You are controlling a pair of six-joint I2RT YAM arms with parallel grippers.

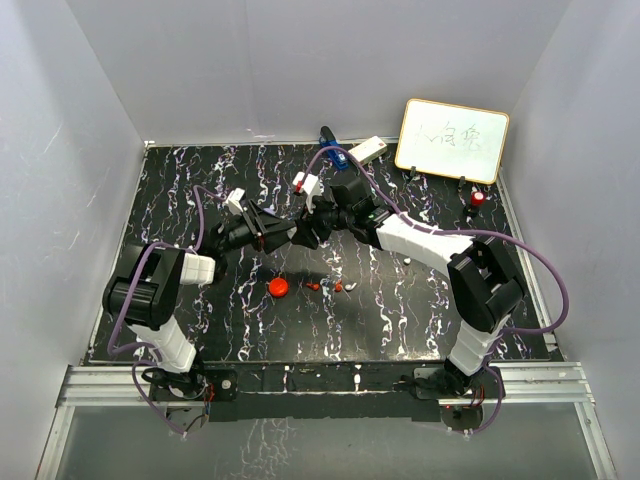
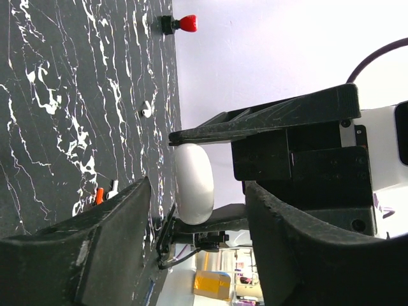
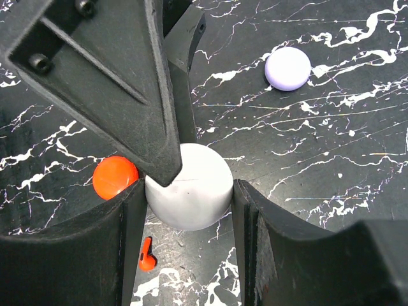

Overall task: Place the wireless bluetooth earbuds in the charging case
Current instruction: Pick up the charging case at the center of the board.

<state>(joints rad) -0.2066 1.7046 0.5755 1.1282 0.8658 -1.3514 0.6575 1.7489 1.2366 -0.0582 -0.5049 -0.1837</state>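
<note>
Red earbuds (image 1: pixel 338 287) lay loose on the black marbled table (image 1: pixel 420 320), near its middle and in front of where the two arms met. One of them (image 3: pixel 147 255) sat just under the right gripper, and a white one (image 2: pixel 113 188) rested beside a red one further along. None of them was in a case.

The white round charging case (image 3: pixel 191 194) was lifted off the table, pinched on both sides by the right gripper (image 3: pixel 189 185), whose fingers were closed against it. I could not tell whether its lid was up or down.

The left gripper (image 2: pixel 197 183) faced it from the other side with its fingers spread wide, the case sitting edge-on in the gap. One finger reached the case's rim in the right wrist view.

A red round case (image 3: pixel 115 177) lay just beside the held one, and a purple round case (image 3: pixel 287 68) well apart. Off in the far right corner stood a whiteboard (image 1: pixel 452 140), with a red-capped marker (image 1: pixel 478 198) in front of it.
</note>
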